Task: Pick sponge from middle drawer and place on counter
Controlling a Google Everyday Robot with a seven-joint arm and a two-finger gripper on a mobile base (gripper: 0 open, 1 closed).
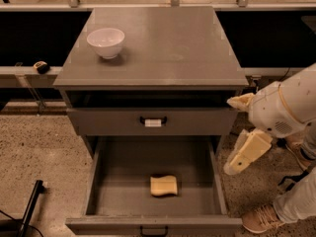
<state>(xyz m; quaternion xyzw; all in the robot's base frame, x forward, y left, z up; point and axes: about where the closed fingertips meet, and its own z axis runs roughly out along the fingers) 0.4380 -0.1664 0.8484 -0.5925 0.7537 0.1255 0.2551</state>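
The pale yellow sponge (164, 185) lies flat on the floor of the open middle drawer (118, 181), near the drawer's front and middle. The grey counter (168, 43) tops the cabinet above it. My gripper (230, 136) hangs in the air to the right of the cabinet, beside its right edge. It is level with the tagged drawer front, above and to the right of the sponge. Its cream fingers (245, 154) stand wide apart and hold nothing.
A white bowl (106, 42) stands on the counter's back left. The upper drawer front with a white tag (153, 122) is slightly ajar. A person's shoe and leg (261, 217) are at the lower right. A black pole (30, 205) leans at the lower left.
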